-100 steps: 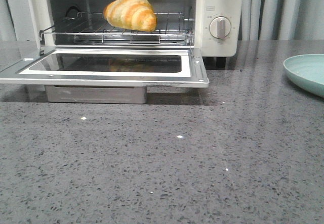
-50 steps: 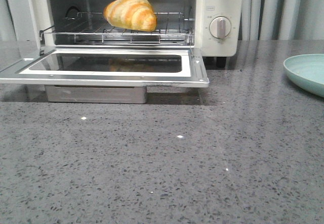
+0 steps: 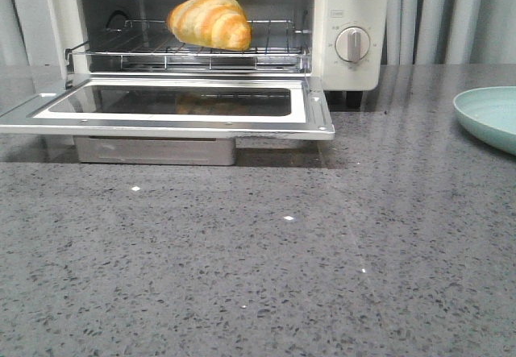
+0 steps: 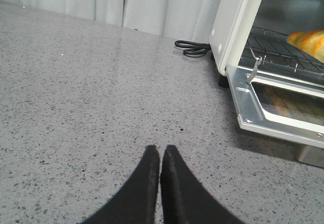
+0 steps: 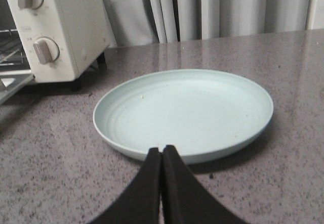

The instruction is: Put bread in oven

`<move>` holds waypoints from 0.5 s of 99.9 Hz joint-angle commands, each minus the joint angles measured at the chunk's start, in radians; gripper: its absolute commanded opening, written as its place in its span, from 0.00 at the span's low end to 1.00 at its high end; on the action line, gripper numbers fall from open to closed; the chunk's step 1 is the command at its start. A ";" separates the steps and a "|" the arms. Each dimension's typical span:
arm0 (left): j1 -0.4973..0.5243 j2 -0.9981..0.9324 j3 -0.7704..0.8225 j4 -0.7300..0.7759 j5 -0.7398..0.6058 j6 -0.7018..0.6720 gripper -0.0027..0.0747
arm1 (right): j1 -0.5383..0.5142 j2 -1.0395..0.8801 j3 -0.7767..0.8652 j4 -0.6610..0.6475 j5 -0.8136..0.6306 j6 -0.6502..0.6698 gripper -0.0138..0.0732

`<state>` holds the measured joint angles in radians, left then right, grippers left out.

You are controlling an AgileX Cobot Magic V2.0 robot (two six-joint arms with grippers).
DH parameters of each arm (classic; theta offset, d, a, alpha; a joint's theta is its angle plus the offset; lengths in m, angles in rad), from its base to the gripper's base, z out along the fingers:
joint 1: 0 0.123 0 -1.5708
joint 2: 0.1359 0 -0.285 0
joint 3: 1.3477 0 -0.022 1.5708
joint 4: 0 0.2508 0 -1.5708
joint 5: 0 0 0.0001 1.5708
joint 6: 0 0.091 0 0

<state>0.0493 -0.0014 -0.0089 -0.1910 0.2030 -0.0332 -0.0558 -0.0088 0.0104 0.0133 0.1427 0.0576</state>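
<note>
The bread (image 3: 209, 21) lies on the wire rack (image 3: 278, 49) inside the oven (image 3: 348, 67), toward the rack's middle, touched by nothing. The door (image 3: 310, 115) hangs fully open and flat, jutting out over the counter (image 3: 266, 276). By these views the placing looks done; if anything is left, it is probably lifting the door shut, which would call for an arm to come under its front edge.

The left gripper (image 4: 160, 155) hovers over bare counter well to the oven's left, its fingers pressed together, holding nothing. The right gripper (image 5: 161, 155) is likewise closed and empty, just before an empty pale green plate (image 5: 202, 107) to the oven's right.

Wide open counter lies in front of the door. A black cord (image 4: 192, 47) lies beside the oven's left wall.
</note>
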 commanded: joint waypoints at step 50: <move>0.001 -0.027 -0.028 -0.010 -0.081 -0.001 0.01 | -0.008 -0.019 0.026 -0.055 0.174 -0.009 0.09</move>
<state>0.0493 -0.0014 -0.0089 -0.1910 0.2030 -0.0332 -0.0558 -0.0088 0.0104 0.0000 0.3373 0.0560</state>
